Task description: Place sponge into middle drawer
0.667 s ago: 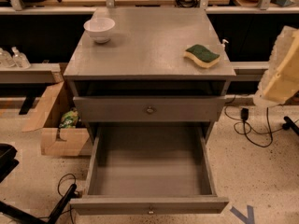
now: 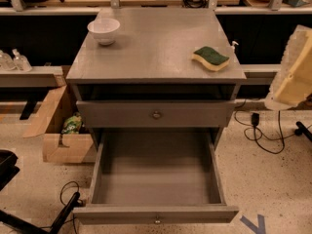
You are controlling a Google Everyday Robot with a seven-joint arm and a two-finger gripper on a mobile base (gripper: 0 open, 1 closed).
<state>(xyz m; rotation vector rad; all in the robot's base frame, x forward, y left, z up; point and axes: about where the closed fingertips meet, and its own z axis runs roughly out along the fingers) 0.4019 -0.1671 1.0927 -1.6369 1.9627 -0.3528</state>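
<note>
My view looks down on a grey cabinet (image 2: 156, 48) from the front. The sponge (image 2: 210, 58) lies flat on the cabinet top near its right front corner. Its green scrub face is up and yellow foam shows along its near edge. The middle drawer (image 2: 156, 177) stands pulled out toward me, its plain grey tray floor in full view and a small round knob on its front panel. The drawer above (image 2: 122, 114) is closed, its knob centred. A white bowl (image 2: 104, 30) sits upright at the top's left rear corner, well apart from the sponge. The gripper (image 2: 294, 69) appears as a pale, cream-coloured shape at the right edge of view, beside the cabinet and apart from the sponge. Whether it is wide or narrow I cannot tell. A cardboard box (image 2: 58, 130) rests on the floor left of the cabinet.
</note>
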